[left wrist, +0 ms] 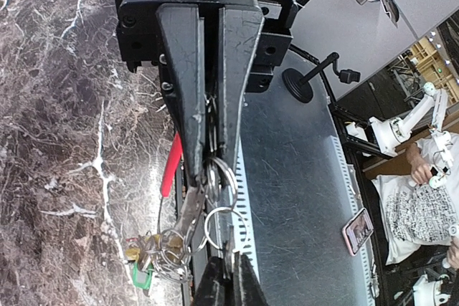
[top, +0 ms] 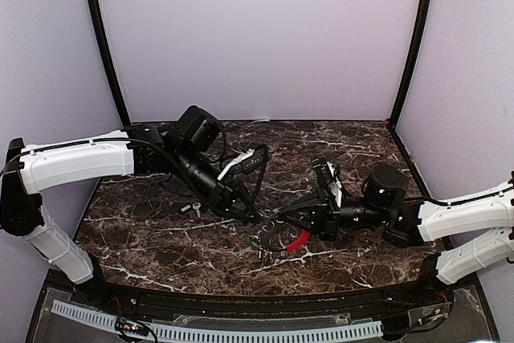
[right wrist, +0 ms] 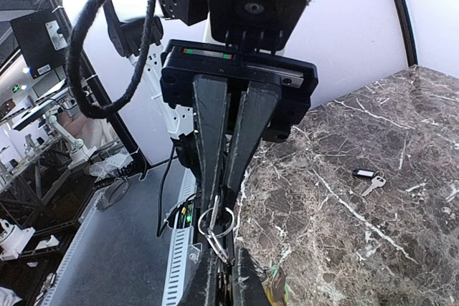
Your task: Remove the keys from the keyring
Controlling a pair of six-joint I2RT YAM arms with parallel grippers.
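The keyring, a thin wire loop with a red segment (top: 299, 238), hangs between my two grippers high over the marble table (top: 144, 230); the red segment also shows in the left wrist view (left wrist: 171, 166). The keys (left wrist: 150, 256), one with a green cover (left wrist: 142, 277), dangle from it on small split rings (left wrist: 222, 220). My left gripper (left wrist: 212, 159) is shut on one split ring and a flat silver piece. My right gripper (right wrist: 221, 202) is shut on another split ring (right wrist: 216, 221). The two sets of fingertips almost meet, the left gripper (top: 255, 216) facing the right gripper (top: 278, 219).
One loose silver key with a dark tag (top: 191, 209) lies on the table left of the grippers and shows in the right wrist view (right wrist: 369, 180). The table's near edge (top: 257, 291) runs just below the hanging bunch. Purple walls enclose the back and sides.
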